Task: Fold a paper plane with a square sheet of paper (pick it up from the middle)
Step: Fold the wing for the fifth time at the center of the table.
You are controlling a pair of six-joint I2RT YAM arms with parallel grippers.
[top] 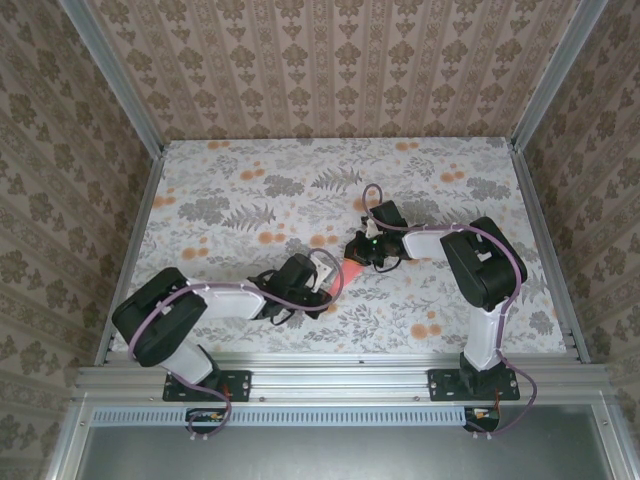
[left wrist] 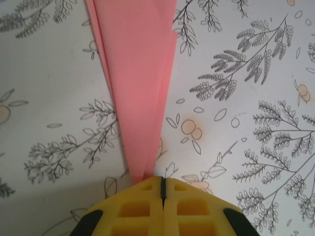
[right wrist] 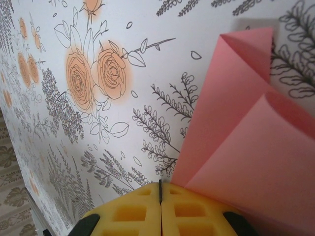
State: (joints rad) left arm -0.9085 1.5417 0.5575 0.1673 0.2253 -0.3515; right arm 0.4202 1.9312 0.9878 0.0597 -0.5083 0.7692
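yam: Floral-print table cover (top: 250,180), patterned walls (top: 330,60) on three sides. Both my arms reach in toward the middle.

ops: Where's the paper?

yam: The paper plane (top: 352,272) is mid-table, slightly right of centre, spanning between my two grippers. Coral pink, folded into a long narrow wedge.

ops: Left end?

yam: My left gripper (left wrist: 163,184) has its yellow pads pressed flush, seam tight. The plane's pointed tip runs straight into the pad tips, just left of the seam, and looks clamped there. The wedge widens away from me, with layered creases along its left edge.

ops: Right end?

yam: My right gripper (right wrist: 160,189) is closed too, pads together. The wide end comes out of the pads right of the seam, so I'm gripping that as well. Two flaps stand up and curl open, one behind the other. The far flap throws a shadow on the cover. An orange rose print (right wrist: 93,73) lies off to the left, well apart from the paper.

ops: Paper lifted or flat on the table?

yam: Flaps are off the surface. Can't tell about the middle.
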